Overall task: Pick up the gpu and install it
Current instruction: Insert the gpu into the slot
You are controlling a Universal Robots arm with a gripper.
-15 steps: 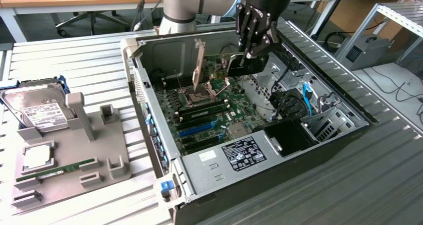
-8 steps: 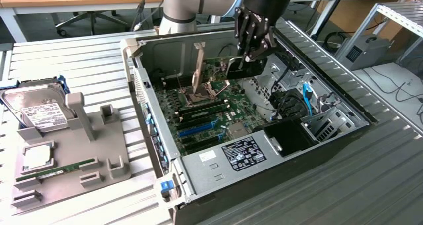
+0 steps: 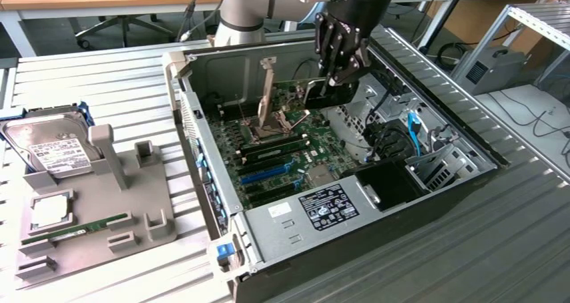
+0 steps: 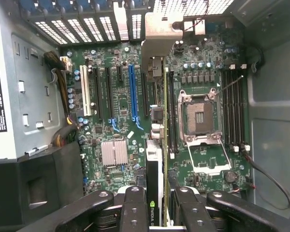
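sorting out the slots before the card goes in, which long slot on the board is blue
The blue slot, flanked by black slots; it lies nearer the gpu in the tool than the white slot does.

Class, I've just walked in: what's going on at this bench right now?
The robot arm's gripper is opening, with the gpu between its fingers, on edge inside the open computer case, over the motherboard beside the blue slot. Whether it is seated cannot be told. A hard drive and RAM stick sit on the grey holder outside.
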